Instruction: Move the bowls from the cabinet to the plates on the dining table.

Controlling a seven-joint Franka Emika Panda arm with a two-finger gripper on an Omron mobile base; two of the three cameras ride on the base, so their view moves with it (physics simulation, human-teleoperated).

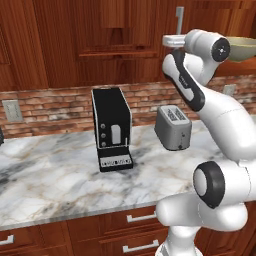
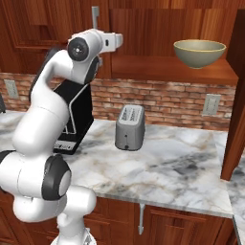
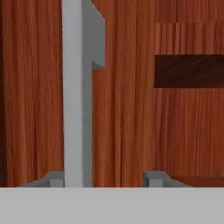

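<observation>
A dark red-brown wooden cabinet (image 2: 158, 33) spans the wall directly in front of the jaws, its panelled door face close up in the hand view. Below the jaws runs a grey-white marble surface (image 1: 50, 175) backed by red brick, with drawers under it. The white arm reaches up from the base so that the jaws (image 3: 105, 177) sit at the cabinet door. A long vertical silver bar handle (image 3: 74, 92) stands at the left side of the jaws, right against the left fingertip (image 3: 54, 178); the right fingertip (image 3: 153, 177) stands well apart from it, over bare wood. The jaws are partly parted, with a wide gap between the tips; they are not gripping the handle. Below the jaws on the surface stands a black coffee machine (image 1: 112, 127), with a light grey drip tray at its base, the line of marks along it too small to make out. Beside it sits a grey two-slot toaster (image 2: 129, 127). Off to the right of the jaws, at about their height, a tan-beige bowl (image 2: 199, 52) rests upright on an open cabinet shelf.
</observation>
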